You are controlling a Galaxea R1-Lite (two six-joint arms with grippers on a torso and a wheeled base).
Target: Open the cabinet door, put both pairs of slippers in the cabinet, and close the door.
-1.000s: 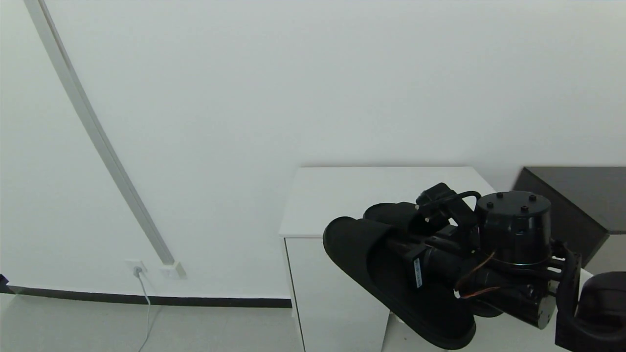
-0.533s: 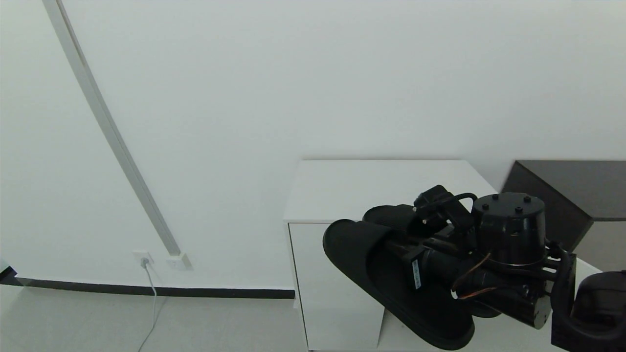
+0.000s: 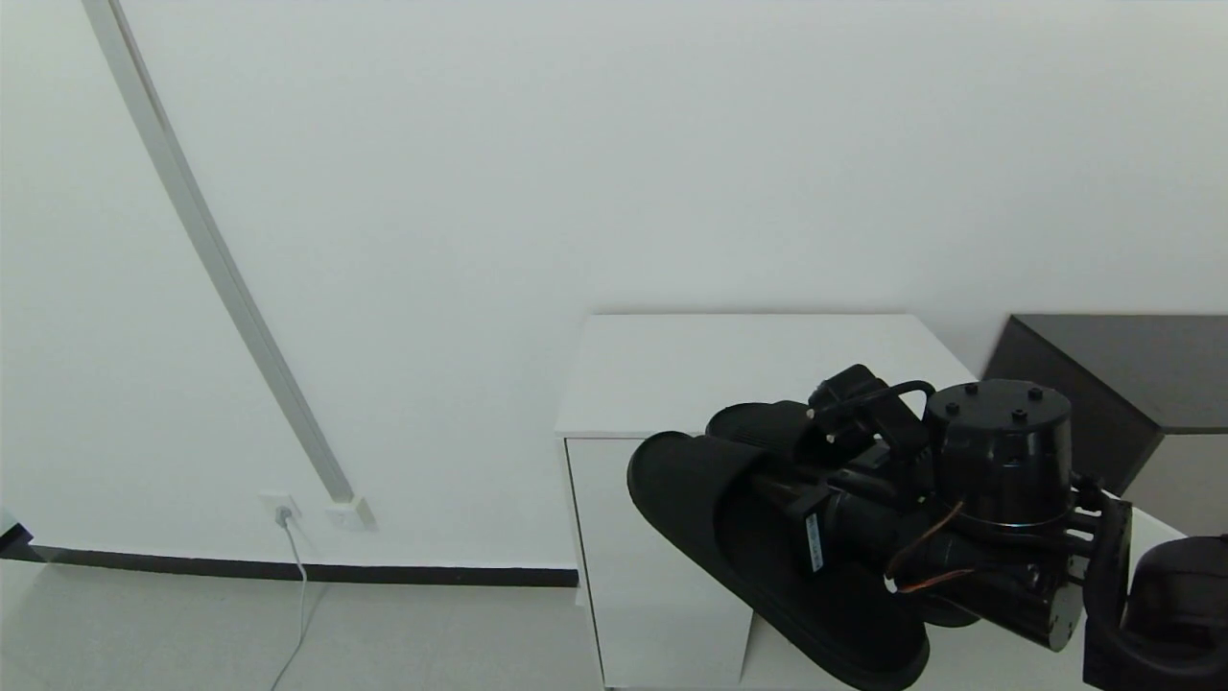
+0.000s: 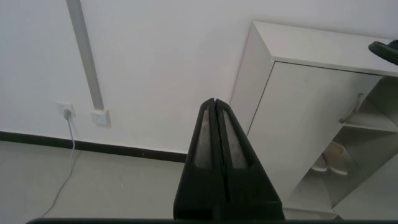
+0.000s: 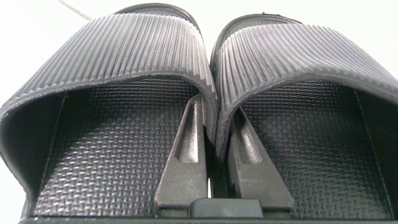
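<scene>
The right hand (image 5: 216,124) is clamped tight on the adjoining strap edges of the black slippers (image 5: 118,93), one finger inside each, holding them tilted before the white cabinet (image 3: 729,369); so thin a pinch, I judge, could let one slide free or swing into the door (image 4: 305,130) edge going in. The left hand (image 4: 214,124), fingers pressed together on nothing, hangs apart from the cabinet. Where the head view has the arm across the cabinet front, the left wrist view gives the open door and pale slippers (image 4: 333,160) low inside.
</scene>
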